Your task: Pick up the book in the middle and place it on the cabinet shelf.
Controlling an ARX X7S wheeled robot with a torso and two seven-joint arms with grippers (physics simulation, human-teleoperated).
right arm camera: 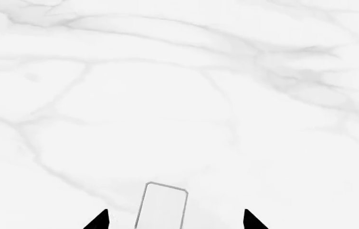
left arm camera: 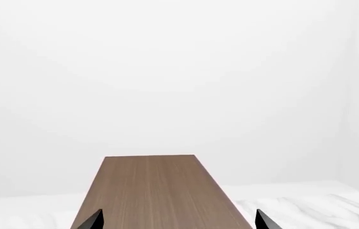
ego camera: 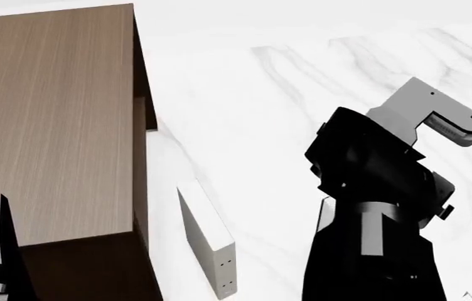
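Observation:
The cabinet shelf (ego camera: pixel 52 125) is a tall dark-brown box with a lighter wood-grain top, at the left of the head view. My left gripper (left arm camera: pixel 179 222) is open and empty over that top (left arm camera: pixel 154 191); one of its fingertips (ego camera: pixel 2 244) shows at the cabinet's near corner. My right gripper (right arm camera: pixel 175 220) is open and points down at the marble. Between and beyond its fingertips stands a narrow book (right arm camera: pixel 161 206), seen end-on: white with thin grey edges, as page edges between grey covers. In the head view my right arm (ego camera: pixel 370 207) hides it except a pale sliver (ego camera: pixel 326 216).
A pale off-white book (ego camera: pixel 206 244) with small dots on its spine stands on the white marble surface (ego camera: pixel 286 94), just right of the cabinet. A plain white wall (left arm camera: pixel 166 71) lies beyond the cabinet's far end.

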